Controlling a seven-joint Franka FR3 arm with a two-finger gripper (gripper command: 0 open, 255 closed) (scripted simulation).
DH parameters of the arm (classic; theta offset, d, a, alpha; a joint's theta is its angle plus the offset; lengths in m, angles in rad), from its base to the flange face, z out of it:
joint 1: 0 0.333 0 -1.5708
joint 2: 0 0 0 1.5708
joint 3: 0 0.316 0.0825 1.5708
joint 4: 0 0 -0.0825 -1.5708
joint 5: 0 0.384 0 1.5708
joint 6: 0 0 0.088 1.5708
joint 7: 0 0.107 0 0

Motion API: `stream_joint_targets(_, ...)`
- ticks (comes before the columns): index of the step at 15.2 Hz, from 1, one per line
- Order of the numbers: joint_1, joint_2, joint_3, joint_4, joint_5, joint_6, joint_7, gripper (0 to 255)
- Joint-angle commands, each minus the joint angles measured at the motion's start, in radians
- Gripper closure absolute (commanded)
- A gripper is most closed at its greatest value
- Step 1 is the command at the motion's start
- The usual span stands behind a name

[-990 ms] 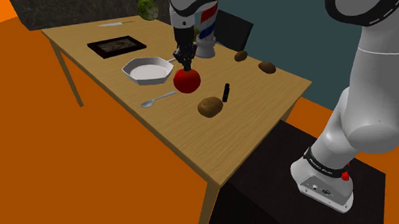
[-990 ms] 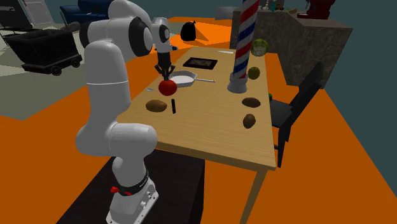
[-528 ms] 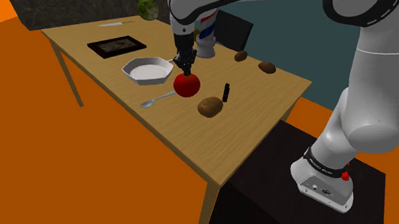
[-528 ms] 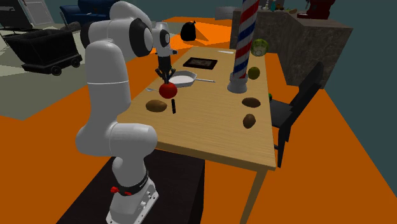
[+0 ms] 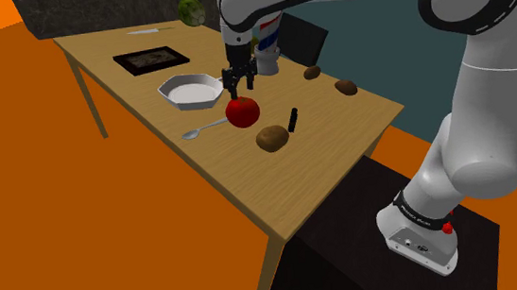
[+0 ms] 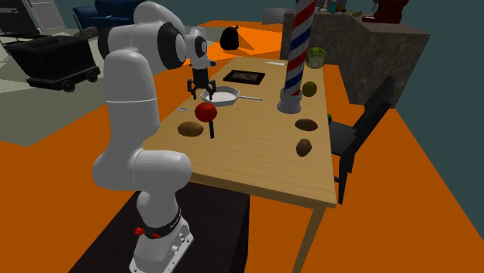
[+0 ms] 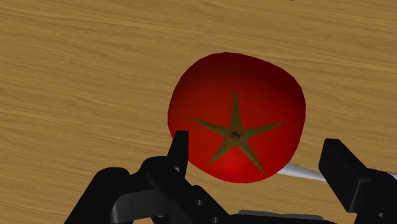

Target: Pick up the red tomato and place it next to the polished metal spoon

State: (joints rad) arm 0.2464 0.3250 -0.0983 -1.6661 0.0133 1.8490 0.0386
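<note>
Shoulder view: we see the red tomato (image 5: 243,112) resting on the wooden table (image 5: 334,166), just beside the handle end of the spoon (image 5: 205,128), with a brown potato (image 5: 272,138) near. Our gripper (image 5: 240,77) hangs directly above the tomato, fingers spread apart and clasping nothing. Wrist view: the tomato's star-shaped stalk mark faces the fingers
</note>
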Motion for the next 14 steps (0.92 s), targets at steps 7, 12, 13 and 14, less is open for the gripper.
stream_joint_targets(7,-0.001,0.000,0.000,0.127,0.000,-0.127,0.000,0)
stream_joint_targets(12,-0.001,0.000,0.000,0.127,0.000,-0.127,0.000,0)
stream_joint_targets(13,-0.001,0.000,0.000,0.127,0.000,-0.127,0.000,0)
stream_joint_targets(14,-0.001,0.000,0.000,0.127,0.000,-0.127,0.000,0)
